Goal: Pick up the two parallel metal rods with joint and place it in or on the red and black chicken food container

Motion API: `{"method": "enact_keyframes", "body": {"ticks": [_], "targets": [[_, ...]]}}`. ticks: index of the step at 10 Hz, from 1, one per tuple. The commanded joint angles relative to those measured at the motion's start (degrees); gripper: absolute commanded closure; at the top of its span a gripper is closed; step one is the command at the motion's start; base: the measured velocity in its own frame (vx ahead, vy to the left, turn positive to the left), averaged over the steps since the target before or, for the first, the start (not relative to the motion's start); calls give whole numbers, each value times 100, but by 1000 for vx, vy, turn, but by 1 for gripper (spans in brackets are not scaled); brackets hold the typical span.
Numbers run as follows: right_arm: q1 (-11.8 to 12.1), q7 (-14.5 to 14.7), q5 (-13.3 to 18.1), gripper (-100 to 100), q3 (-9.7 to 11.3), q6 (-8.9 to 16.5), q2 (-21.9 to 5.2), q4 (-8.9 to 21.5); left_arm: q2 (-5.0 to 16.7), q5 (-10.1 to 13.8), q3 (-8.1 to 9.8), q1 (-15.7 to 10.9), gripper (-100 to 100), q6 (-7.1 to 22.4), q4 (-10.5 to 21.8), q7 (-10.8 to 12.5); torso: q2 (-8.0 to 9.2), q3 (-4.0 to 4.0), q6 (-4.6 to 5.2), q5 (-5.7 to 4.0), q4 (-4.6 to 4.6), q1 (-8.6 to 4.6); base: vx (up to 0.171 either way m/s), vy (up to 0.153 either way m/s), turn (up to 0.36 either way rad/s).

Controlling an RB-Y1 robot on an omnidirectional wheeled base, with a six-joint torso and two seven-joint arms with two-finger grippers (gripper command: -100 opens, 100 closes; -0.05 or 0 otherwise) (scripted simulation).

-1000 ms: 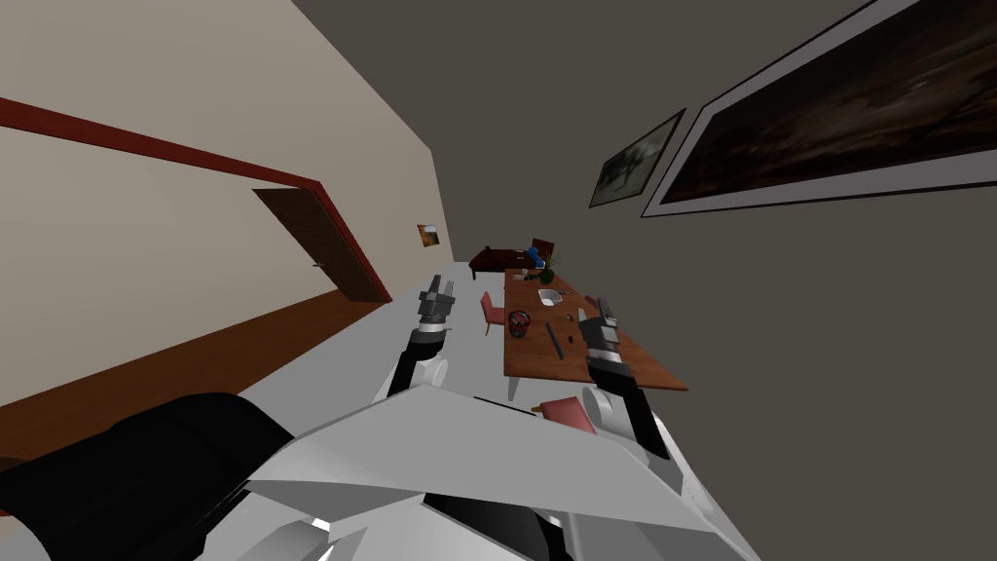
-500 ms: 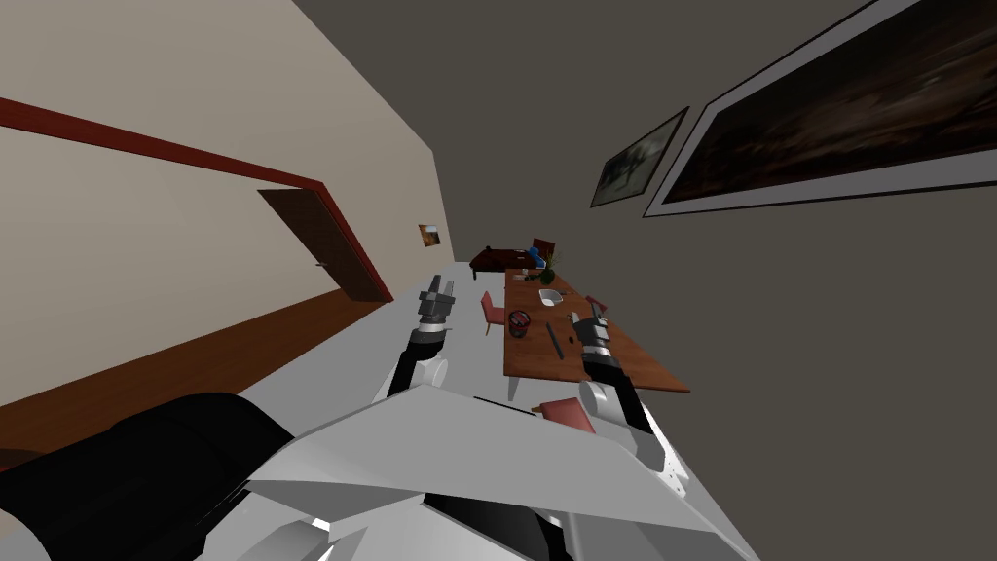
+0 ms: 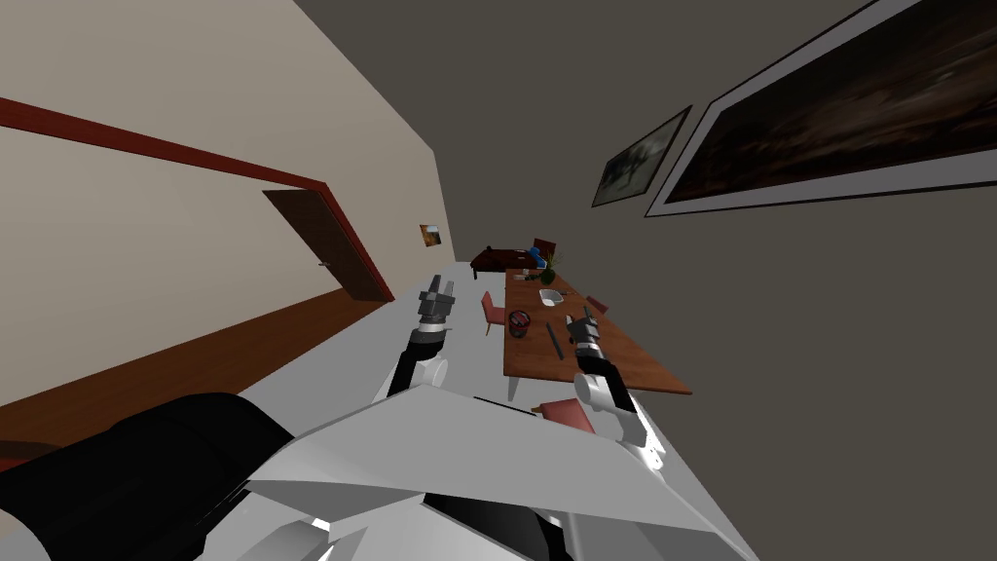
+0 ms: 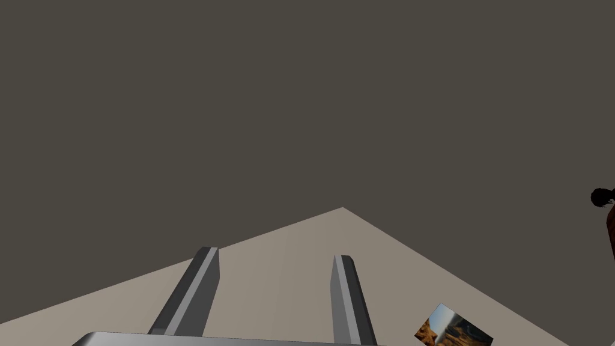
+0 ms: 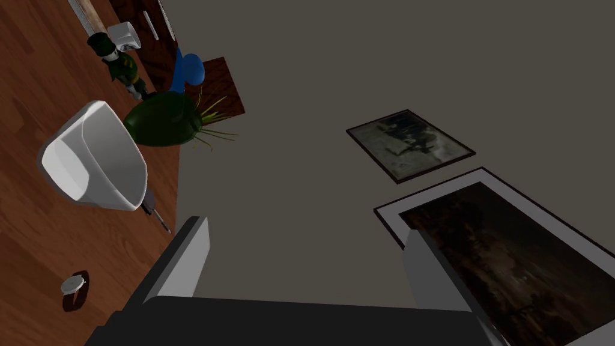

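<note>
While the left gripper (image 3: 441, 284) is hanging out over the floor beside the table (image 3: 638, 368), fingers parted and holding nothing, the right gripper (image 3: 584, 316) is reaching over the wooden top, also spread open and empty. The robot is working through the approach step, I'd say. The rods (image 3: 555, 340) are lying flat on the table as a thin dark bar, just beside the right gripper on its inner side, and nothing is touching them. The red and black container (image 3: 519, 323) is standing near the table's edge, just past the rods toward the left arm. The right hand's camera is looking past its fingers at a white bowl (image 5: 96, 159) and a green plant (image 5: 162, 117) farther along the table. That suggests the gripper is pointing beyond the rods, so the next move is calling for tipping the wrist down and lining the fingers across the bar. Compared with a second ago, the right forearm is sitting closer to the rods, having swung in from the table's outer side.
</note>
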Motion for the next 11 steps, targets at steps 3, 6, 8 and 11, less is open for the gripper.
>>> {"method": "enact_keyframes", "body": {"ticks": [3, 6, 8, 11], "targets": [[-248, -191, -231, -100, -35, 151, -50, 521, 0, 0, 0, 0, 0, 0, 0, 0, 0, 0, -1, 0, 0, 0, 0, -4, 11], [-666, -501, -624, -100, -77, 457, -89, 1111, 0, 0, 0, 0, 0, 0, 0, 0, 0, 0, 0, 0, 0, -1, 0, -8, 16], [-880, -658, -824, -100, -98, 612, -112, 1429, 0, 0, 0, 0, 0, 0, 0, 0, 0, 0, 1, 0, 0, 0, 1, -9, 15], [-1095, -815, -1023, -100, -120, 769, -138, 1856, 0, 0, 0, 0, 0, 0, 0, 0, 1, 1, 1, 0, 0, 1, 0, -5, 8]]}}
